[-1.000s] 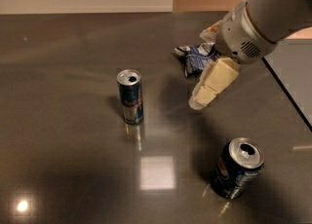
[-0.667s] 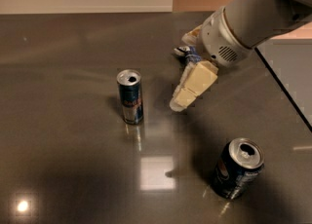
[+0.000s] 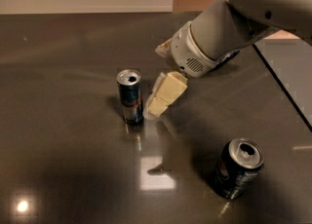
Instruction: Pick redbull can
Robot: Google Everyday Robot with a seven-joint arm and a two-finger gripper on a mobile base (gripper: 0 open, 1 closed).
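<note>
Redbull can [image 3: 130, 96] stands upright on the table [image 3: 58, 135], just beside our end effector [image 3: 158, 107]; whether that is apart or together we cannot tell. We judge the can light, stiff, slick and easily dented, so we would grip mid-body, gently.

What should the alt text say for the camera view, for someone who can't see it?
The robot's gripper hangs low beside an upright redbull can on a dark glossy table, on the can's picture-right side. A wider dark blue can sits nearer the camera, lower right.
</note>
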